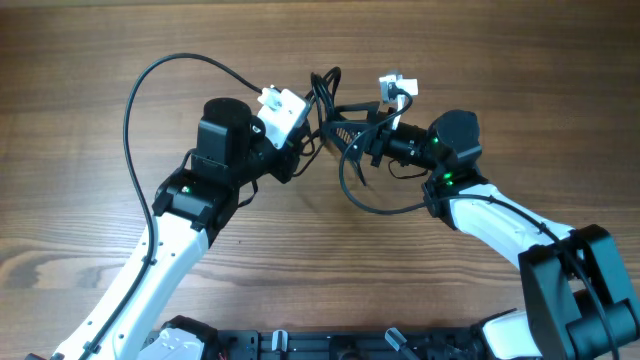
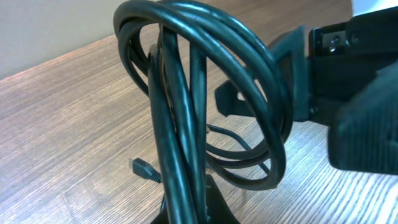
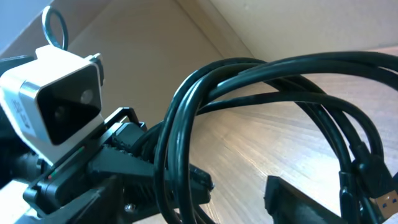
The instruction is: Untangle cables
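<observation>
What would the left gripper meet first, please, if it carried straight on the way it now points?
The cables: their loops stand right in front of the left gripper, apparently gripped by it. Just behind them is the right gripper, though the gap between is hard to judge.

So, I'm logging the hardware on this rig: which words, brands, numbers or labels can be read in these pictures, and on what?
No text can be read in any view.
The white wrist camera has a small grey mark on its side edge, too blurred to read.
The cables show no print.
The green lights are plain lights, not signs.
</observation>
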Tool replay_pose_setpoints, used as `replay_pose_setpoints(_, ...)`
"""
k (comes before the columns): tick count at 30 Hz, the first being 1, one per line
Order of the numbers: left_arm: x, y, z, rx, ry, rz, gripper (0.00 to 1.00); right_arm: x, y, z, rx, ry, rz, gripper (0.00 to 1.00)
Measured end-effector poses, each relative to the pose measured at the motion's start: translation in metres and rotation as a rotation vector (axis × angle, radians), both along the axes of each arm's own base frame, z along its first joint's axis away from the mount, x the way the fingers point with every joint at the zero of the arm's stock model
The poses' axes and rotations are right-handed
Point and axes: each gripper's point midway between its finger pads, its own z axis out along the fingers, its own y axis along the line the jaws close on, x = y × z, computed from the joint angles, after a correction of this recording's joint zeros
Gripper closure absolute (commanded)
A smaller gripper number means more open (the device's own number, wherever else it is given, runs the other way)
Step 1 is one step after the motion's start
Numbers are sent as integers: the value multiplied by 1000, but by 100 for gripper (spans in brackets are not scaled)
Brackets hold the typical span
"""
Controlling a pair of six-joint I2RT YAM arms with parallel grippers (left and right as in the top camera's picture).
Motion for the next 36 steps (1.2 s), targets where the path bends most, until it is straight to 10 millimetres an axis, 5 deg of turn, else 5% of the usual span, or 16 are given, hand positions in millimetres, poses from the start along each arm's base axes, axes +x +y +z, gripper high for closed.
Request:
replay_pose_setpoints(3,-4,-6,1,-16,10,-16,96,0,0,0,0,0,0,26)
replay_pose_setpoints(8,-17,-28,1,-23,16,-79,96,-2,1,0,1,0,9,75)
replay_pose_setpoints(13,-10,-18,-1,5,7,-16,96,-3,2,0,1,4,18,96)
replay_pose_setpoints(22,-1,7,-14,80,36,123,96,11,-13,-4,-5,22,-46,96)
replay_pose_setpoints(28,-2,11,-12,86,34,138,96,51,-68,-63,-73,362,-292,96)
replay_pose_setpoints(36,-8,34,41,59,-125,238,96,48,-97,-124,-186,644,-452,96)
